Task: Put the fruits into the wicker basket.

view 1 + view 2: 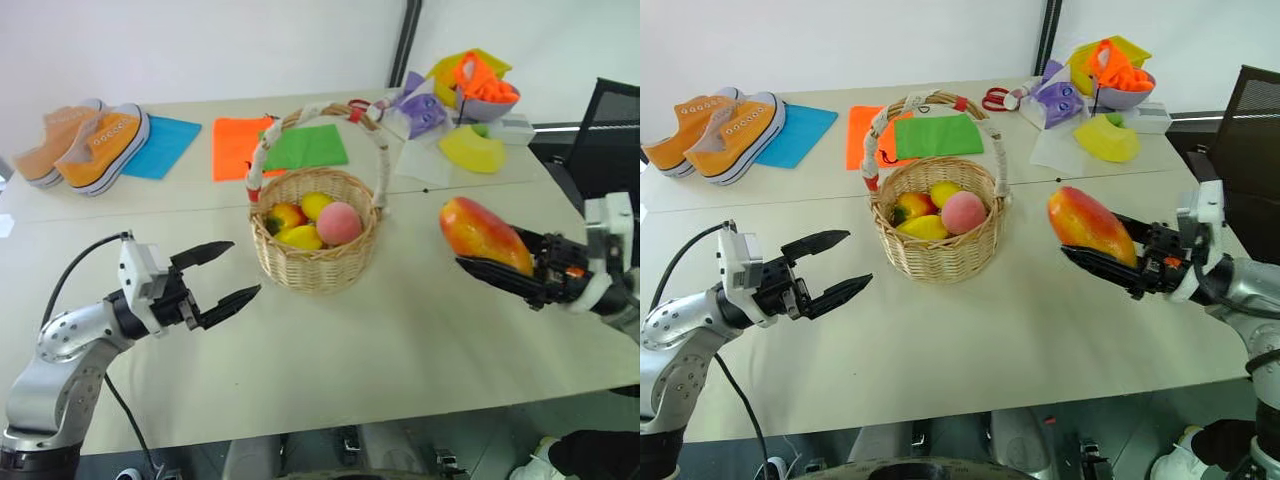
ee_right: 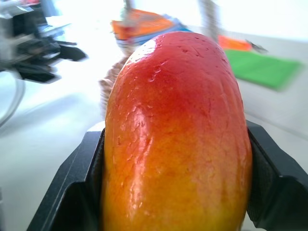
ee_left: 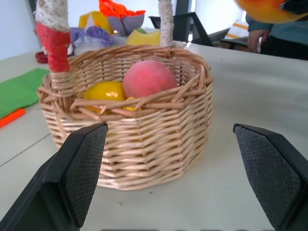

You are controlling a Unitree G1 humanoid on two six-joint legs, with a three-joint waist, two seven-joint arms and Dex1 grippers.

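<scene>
Far left on the pale table [image 1: 400, 330] sits a pair of orange canvas sneakers [image 1: 85, 145], then a blue cloth, an orange cloth and a green cloth [image 1: 305, 147]. No brand, label or writing on any of them is legible to me.

My left claw [image 1: 228, 272] hangs above the table just left of the basket, fingers spread wide and holding nothing.

In the middle stands the round tan woven wicker basket [image 1: 312, 262] with its tall arched handle wrapped in white with red bands. The round pink peach [image 1: 339, 223] already lies inside, touching yellow lemons [image 1: 303, 236] and another red-and-yellow fruit.

To the right, my right claw [image 1: 1092, 249] is clamped on the large oval mango, red blending to yellow-orange [image 1: 1088, 226]. I carry it in the air, right of the basket and above the tabletop, one black finger on each long flank.

I judge the mango to be a light, hard toy with a glossy, faintly dimpled skin, so likely slippery; gripping across the broad middle seems the safest hold, since nearer either tapered end it could squirt out. The basket looks light and may shift if bumped, and the handle arch needs clearing.

At the far right rear sits a purple-grey bowl [image 1: 490, 100] with orange contents.
</scene>
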